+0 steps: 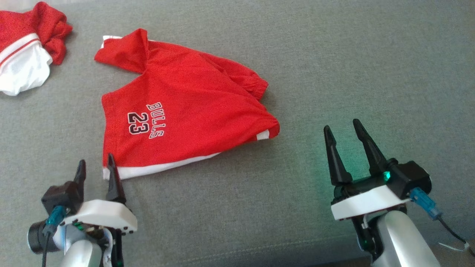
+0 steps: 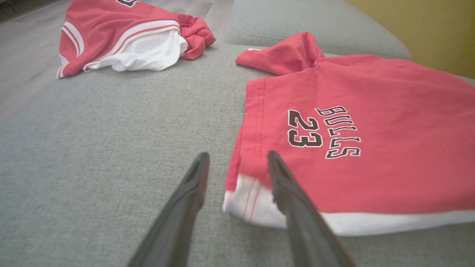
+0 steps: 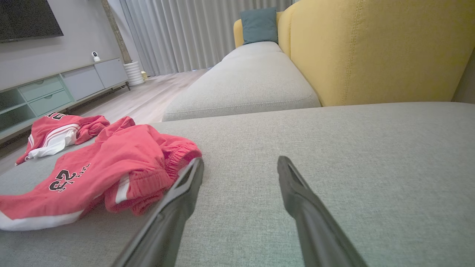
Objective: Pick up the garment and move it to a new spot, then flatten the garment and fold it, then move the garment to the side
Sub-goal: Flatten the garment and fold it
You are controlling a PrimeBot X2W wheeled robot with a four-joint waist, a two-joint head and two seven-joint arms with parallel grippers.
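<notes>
The red pair of Bulls 23 shorts (image 1: 185,96) lies print-up on the grey sofa seat (image 1: 352,55), left of centre. It is roughly spread, but rumpled along its right edge.

The left claw (image 1: 95,160) is released, its fingers parted just beside the near-left corner of the white hem. In its wrist view the hem corner sits between the two fingers, with one finger overlapping the white band. The right claw (image 1: 341,125) is also released and grips nothing. It hangs over bare seat, right of the shorts and apart from them.

This looks like the set-up for a corner pinch. To do it well, the left claw should bite only that hem corner and catch both layers. The right claw needs to cross to the bunched right end before any lift. A one-sided pull would probably drag the cloth into a heap.

The hard parts to read:
- The right end is gathered and tucked under, so the true corner there is hidden.
- The far leg is folded over itself.
- I cannot tell whether the left finger touches the hem.
- A second red-and-white garment (image 1: 26,48) at the far left is cut off by the frame edge.
</notes>
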